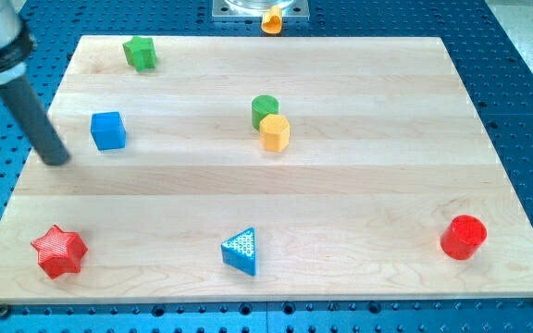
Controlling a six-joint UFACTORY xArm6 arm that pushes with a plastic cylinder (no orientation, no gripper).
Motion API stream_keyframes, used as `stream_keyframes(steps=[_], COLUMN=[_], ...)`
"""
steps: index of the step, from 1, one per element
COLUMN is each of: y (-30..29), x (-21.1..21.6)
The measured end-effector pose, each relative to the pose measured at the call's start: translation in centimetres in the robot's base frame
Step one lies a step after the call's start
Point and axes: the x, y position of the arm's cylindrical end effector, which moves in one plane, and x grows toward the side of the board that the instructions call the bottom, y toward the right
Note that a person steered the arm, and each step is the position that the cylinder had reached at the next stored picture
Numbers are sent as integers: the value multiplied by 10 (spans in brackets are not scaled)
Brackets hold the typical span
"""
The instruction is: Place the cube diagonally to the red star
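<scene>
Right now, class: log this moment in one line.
my tip: left of blue cube, apart | red star: bottom left | cube not yet placed

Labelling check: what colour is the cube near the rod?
Blue: the blue plastic cube, clearest in the camera view, just right of my tip.

green star [140, 53] | green cylinder [264, 107] | yellow hexagon [274, 133] | blue triangle [241, 251] | red cylinder [463, 237]

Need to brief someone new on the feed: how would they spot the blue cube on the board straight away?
Start at the wooden board and go to its upper part near the view's left edge. The blue cube sits there, just to the view's right of my tip, below the green star. It is the only square-sided blue block; the other blue piece, a triangle, lies near the view's bottom.
</scene>
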Motion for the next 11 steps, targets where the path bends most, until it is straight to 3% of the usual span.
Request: stream_keyframes(steps=[1, 3, 4, 6, 9, 11], y=[57, -39, -21, 117, 150, 149], x=[-2, 0, -25, -46, -89, -74])
